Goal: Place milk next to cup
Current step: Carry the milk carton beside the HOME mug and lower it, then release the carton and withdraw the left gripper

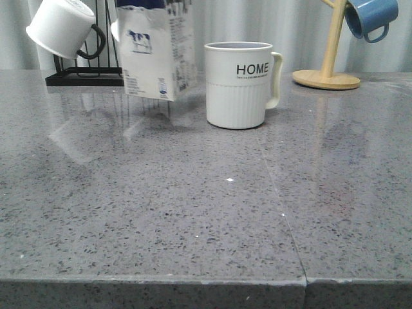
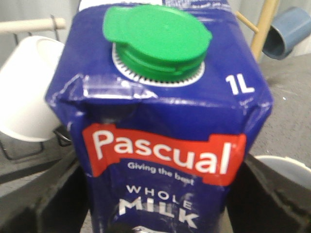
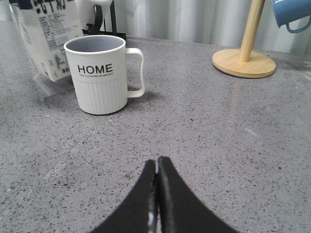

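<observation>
The milk (image 1: 154, 51) is a white carton with a cow picture, hanging tilted just above the table, left of the cup and close to it. In the left wrist view its dark blue top (image 2: 160, 121) with a green cap fills the frame, and my left gripper (image 2: 158, 216) is shut on it, with dark fingers (image 2: 51, 204) on both sides. The cup (image 1: 239, 84), white and marked "HOME", stands upright with its handle to the right; it also shows in the right wrist view (image 3: 101, 75). My right gripper (image 3: 157, 162) is shut and empty, well above the table.
A black rack (image 1: 84, 78) with a white mug (image 1: 61, 27) stands at the back left, behind the milk. A wooden mug tree (image 1: 327, 67) with a blue mug (image 1: 372, 16) stands at the back right. The grey speckled table (image 1: 206, 212) ends at its front edge.
</observation>
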`<state>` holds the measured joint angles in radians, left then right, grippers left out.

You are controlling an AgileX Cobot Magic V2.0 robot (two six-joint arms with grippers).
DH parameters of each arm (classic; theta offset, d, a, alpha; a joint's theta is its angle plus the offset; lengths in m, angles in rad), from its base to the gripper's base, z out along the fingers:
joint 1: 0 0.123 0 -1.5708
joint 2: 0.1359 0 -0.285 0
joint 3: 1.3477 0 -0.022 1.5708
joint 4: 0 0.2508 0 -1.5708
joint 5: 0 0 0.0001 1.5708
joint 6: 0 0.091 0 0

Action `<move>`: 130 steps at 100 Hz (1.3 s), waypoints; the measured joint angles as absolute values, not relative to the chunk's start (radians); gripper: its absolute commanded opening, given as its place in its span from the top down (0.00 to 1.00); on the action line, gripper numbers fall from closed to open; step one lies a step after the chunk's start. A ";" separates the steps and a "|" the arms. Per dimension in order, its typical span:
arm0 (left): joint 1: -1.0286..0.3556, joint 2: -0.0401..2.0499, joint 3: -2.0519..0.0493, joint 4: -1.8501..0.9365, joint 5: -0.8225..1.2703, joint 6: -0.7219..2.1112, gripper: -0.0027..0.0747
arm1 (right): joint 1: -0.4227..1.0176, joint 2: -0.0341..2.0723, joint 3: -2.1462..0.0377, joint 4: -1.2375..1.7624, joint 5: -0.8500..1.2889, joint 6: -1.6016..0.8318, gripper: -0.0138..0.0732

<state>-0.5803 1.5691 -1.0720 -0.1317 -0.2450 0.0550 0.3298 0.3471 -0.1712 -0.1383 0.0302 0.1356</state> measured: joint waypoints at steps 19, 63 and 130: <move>-0.591 1.600 -1.073 -0.136 -0.243 0.055 0.48 | 0.330 0.347 -0.171 -0.138 0.030 0.136 0.92; -0.593 1.600 -1.077 -0.138 -0.190 0.055 0.13 | 0.330 0.347 -0.171 -0.138 0.032 0.136 0.92; -0.589 1.348 -0.897 -0.132 -0.120 0.055 0.50 | 0.330 0.347 -0.171 -0.138 0.032 0.136 0.92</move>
<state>-0.5895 1.3476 -0.8966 -0.1321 -0.1198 0.0550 0.3298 0.3471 -0.1712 -0.1383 0.0321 0.1356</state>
